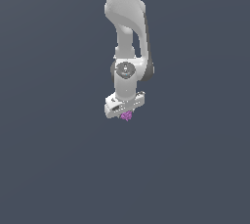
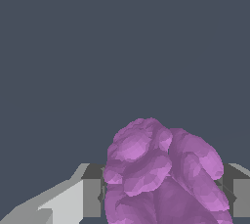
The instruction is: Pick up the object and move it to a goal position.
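Note:
The object point(image 1: 127, 116) is a tiny purple-magenta lumpy blob, seen in the exterior view just under the white arm's hand near the middle of the picture. My gripper point(image 1: 126, 115) hangs straight down over it, and the blob sits between the fingers, which hide little of it. In the wrist view the object point(image 2: 161, 174) fills the space between the two grey fingers point(image 2: 93, 196), which press against both of its sides. My gripper point(image 2: 163, 196) is shut on the object. I cannot tell whether the blob touches the floor.
A plain dark grey-blue surface point(image 1: 53, 169) spreads all around the arm. The white arm point(image 1: 128, 27) comes down from the exterior view's top edge. No other objects or marker show.

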`<state>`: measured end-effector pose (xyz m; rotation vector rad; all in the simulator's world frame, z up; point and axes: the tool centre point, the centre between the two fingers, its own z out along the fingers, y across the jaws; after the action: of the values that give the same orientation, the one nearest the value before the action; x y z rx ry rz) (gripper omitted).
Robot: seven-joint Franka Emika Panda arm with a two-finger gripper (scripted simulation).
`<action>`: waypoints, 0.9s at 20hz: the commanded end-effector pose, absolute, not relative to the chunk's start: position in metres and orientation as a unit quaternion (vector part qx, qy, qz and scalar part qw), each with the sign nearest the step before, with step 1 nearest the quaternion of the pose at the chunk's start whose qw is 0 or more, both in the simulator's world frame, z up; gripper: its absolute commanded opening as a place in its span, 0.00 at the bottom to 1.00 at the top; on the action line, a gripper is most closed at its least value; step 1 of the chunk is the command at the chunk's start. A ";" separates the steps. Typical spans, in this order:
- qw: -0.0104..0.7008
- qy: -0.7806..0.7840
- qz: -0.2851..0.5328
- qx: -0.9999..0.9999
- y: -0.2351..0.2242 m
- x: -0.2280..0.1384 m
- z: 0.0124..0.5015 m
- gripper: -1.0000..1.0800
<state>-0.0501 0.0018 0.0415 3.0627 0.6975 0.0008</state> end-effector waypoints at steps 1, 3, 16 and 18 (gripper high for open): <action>0.000 0.222 0.000 0.975 0.001 -0.049 0.042 0.00; 0.000 0.222 0.000 0.975 -0.001 -0.046 0.042 0.00; 0.000 0.222 0.000 0.975 -0.034 0.006 0.054 0.00; 0.000 0.222 0.000 0.975 -0.041 0.017 0.056 0.00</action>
<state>0.0089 -0.0355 0.0541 3.0630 0.6973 0.0007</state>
